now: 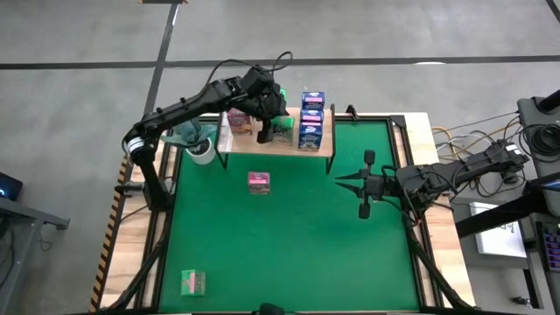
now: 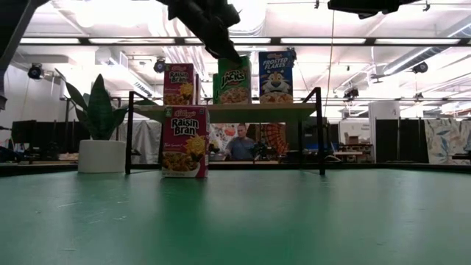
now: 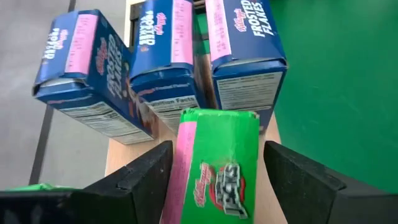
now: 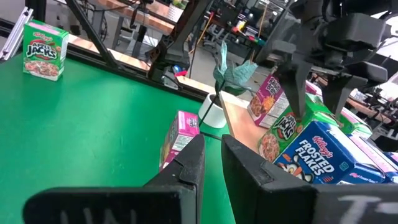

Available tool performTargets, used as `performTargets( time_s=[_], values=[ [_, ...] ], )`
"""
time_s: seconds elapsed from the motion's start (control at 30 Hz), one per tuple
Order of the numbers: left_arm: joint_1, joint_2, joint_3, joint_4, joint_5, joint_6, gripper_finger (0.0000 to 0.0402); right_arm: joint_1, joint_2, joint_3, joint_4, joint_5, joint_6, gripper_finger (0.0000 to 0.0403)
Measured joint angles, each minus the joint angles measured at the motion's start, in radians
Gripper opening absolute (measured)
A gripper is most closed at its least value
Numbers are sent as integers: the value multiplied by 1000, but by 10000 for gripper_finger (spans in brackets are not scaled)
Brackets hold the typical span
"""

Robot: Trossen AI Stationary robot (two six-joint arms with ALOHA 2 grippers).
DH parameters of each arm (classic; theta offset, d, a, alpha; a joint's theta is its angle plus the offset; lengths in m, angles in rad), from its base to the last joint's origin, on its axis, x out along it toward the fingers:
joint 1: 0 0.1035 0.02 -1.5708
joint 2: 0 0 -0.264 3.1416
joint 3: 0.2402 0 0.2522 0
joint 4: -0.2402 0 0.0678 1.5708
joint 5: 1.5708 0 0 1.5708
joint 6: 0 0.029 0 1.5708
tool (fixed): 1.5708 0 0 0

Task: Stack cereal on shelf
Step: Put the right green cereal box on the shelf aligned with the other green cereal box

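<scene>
Left pincer open, fingers straddling green box on shelf beside blue boxes. Right pincer nearly closed, empty, hovering above desk.

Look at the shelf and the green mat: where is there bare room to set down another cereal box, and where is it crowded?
On the shelf, boxes fill the middle, where the left gripper stands at a green box beside the blue boxes. The green mat is bare between the pink box, the corner green box and the right gripper.
</scene>
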Motion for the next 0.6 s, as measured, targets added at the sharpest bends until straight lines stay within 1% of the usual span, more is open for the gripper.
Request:
performTargets(
  time_s=[0.2, 0.47, 0.6],
  values=[
    [1, 2, 0, -7, 0, 3, 224, 0, 0, 0, 0, 0, -1, 43],
    [0, 2, 0, -10, 0, 2, 171, 0, 0, 0, 0, 0, -1, 43],
    [0, 2, 0, -11, 0, 1, 155, 0, 0, 0, -1, 0, -1, 43]
  ],
)
